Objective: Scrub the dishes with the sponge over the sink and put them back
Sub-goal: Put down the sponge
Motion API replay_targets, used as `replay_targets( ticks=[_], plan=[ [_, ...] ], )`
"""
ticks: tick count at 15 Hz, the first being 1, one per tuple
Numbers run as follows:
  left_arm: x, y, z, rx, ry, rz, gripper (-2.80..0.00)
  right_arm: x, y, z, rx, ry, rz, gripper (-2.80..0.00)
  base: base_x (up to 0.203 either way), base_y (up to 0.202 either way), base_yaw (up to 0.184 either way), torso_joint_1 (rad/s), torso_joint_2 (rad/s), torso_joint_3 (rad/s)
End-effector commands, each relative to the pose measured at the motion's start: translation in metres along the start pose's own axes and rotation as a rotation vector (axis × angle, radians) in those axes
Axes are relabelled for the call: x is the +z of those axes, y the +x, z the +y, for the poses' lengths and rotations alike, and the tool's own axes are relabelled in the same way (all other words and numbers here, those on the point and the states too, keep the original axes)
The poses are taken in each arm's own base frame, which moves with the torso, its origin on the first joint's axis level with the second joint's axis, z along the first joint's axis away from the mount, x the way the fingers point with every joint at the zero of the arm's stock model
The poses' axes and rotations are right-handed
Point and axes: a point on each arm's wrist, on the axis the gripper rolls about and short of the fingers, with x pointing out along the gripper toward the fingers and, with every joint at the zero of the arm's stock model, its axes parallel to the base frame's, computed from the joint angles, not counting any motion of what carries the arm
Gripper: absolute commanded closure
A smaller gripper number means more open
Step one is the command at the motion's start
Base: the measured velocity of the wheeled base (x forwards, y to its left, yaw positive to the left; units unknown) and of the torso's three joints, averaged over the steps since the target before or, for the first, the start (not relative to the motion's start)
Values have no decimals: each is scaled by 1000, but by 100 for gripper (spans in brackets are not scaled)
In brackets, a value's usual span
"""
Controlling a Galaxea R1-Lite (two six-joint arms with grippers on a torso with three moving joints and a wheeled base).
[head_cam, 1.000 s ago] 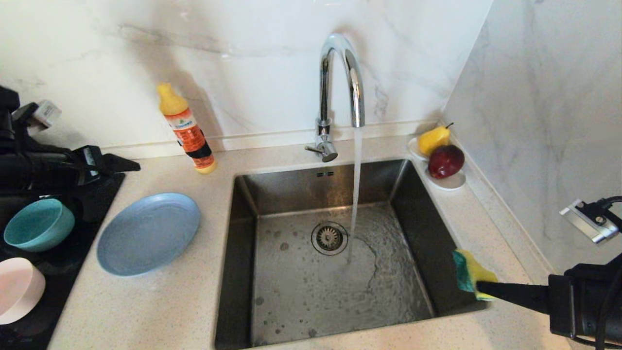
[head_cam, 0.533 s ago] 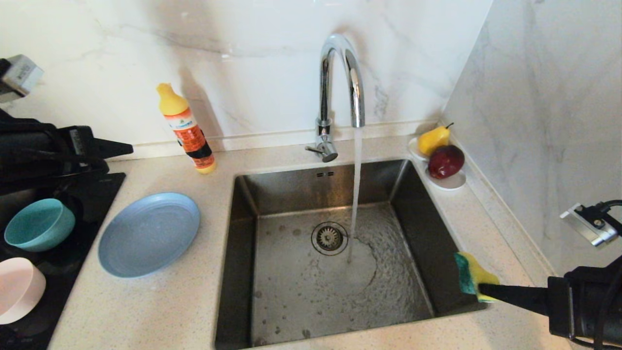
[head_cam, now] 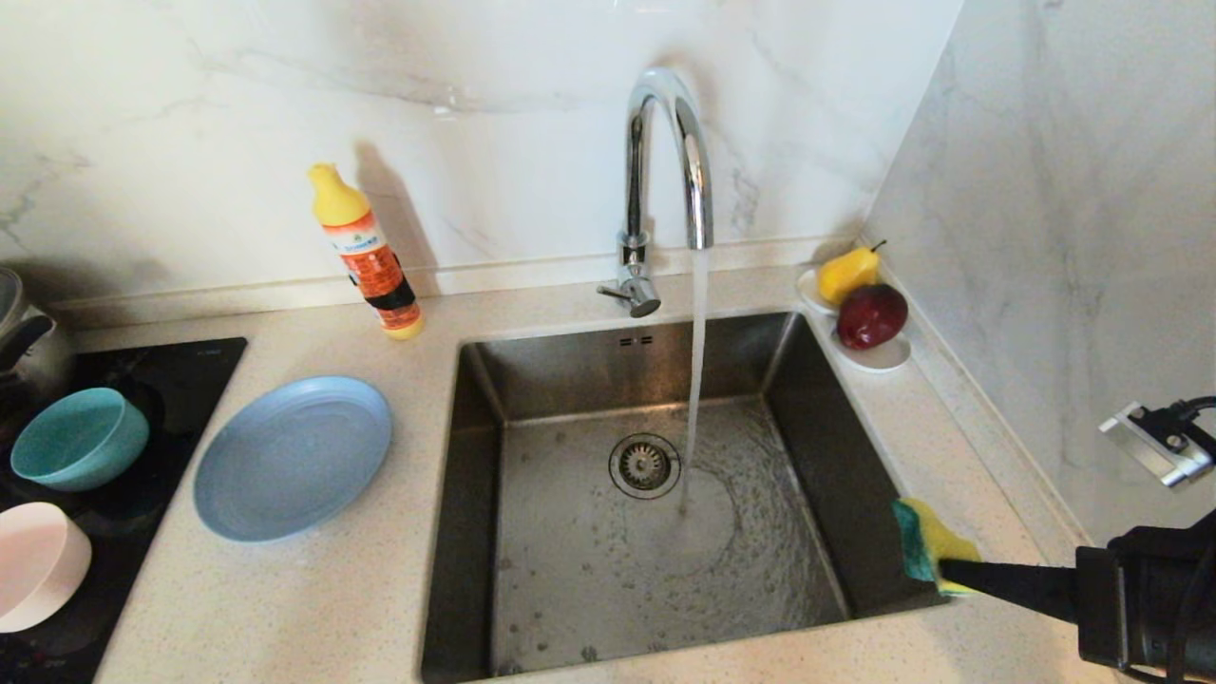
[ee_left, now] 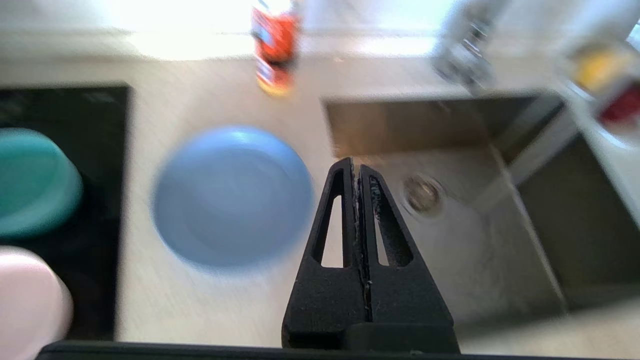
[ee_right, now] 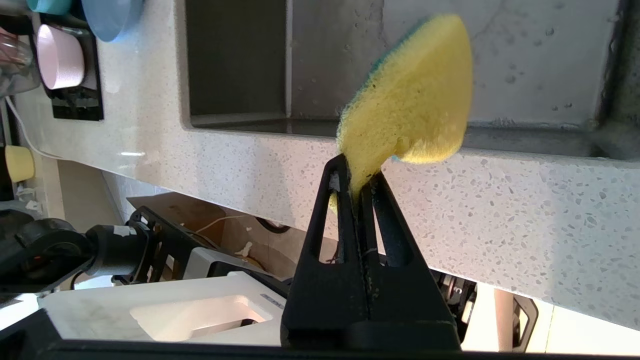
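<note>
At the brushed steel sink's [head_cam: 817,399] right rim, the right gripper [head_cam: 945,570] pinches the soft yellow-green sponge [head_cam: 926,546]; left gripper [ee_left: 356,167] empty, fingers pressed together; smooth grey-blue plate [head_cam: 293,458] on the speckled table [head_cam: 313,608].

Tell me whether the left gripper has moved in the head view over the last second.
Yes. It hung over the teal bowl at the left edge, then left the head view entirely. The left wrist view shows the left gripper shut and empty.
</note>
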Motion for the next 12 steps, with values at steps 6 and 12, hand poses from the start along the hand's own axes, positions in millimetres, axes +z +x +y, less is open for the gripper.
replay_targets(
  ticks=[6, 12],
  plan=[
    [-153, -62, 2, 74, 86, 56, 0, 1, -12, 5, 27, -20, -46, 0, 0, 0, 0, 0, 0, 0],
    [-198, -73, 7, 170, 171, 23, 0, 3, -14, 6, 32, -24, -55, 0, 0, 0, 0, 0, 0, 0]
  ],
)
